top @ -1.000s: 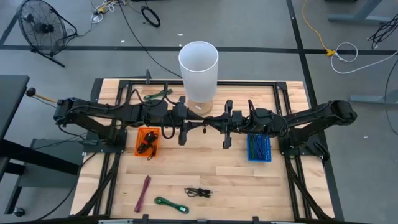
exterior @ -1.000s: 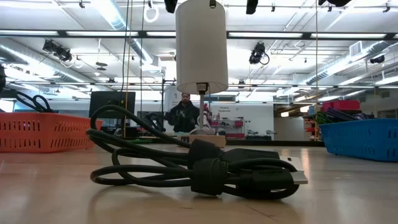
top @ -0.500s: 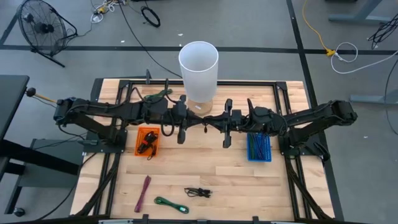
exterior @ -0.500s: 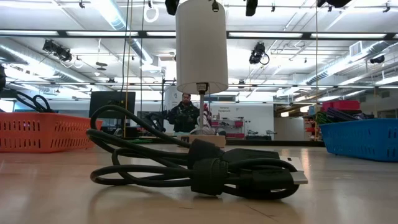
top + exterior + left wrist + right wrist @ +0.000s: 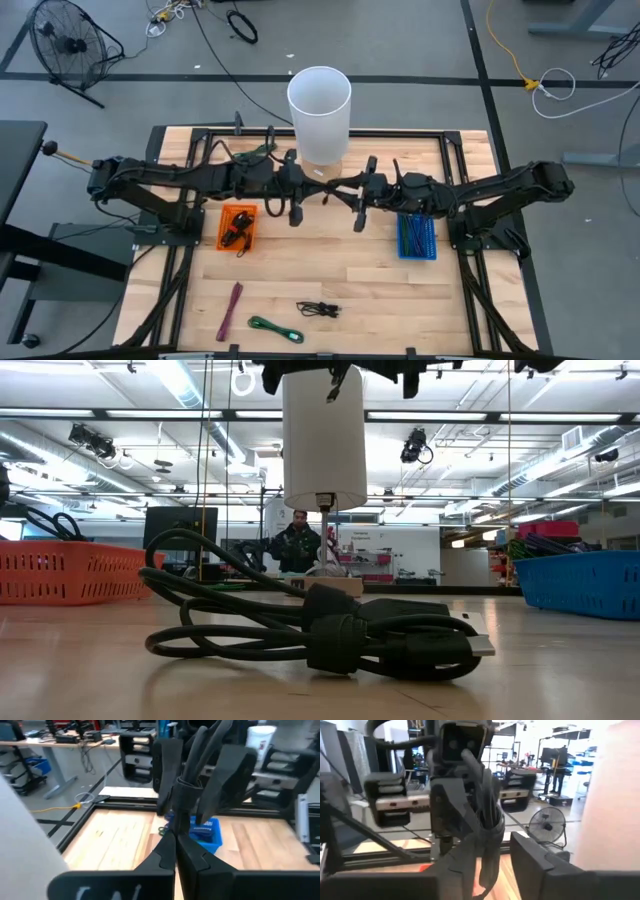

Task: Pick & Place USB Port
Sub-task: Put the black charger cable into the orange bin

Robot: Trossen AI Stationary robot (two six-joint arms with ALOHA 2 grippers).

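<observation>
Both arms meet mid-table, raised, just in front of white cylinder [image 5: 319, 112]. Left gripper [image 5: 322, 193] clamped on black cable [image 5: 181, 800], right gripper opening, releasing it. Another black USB cable [image 5: 319, 309] coiled on table [image 5: 340, 270] near front edge. Orange bin [image 5: 238, 227] left, blue bin [image 5: 416, 236] right.
</observation>
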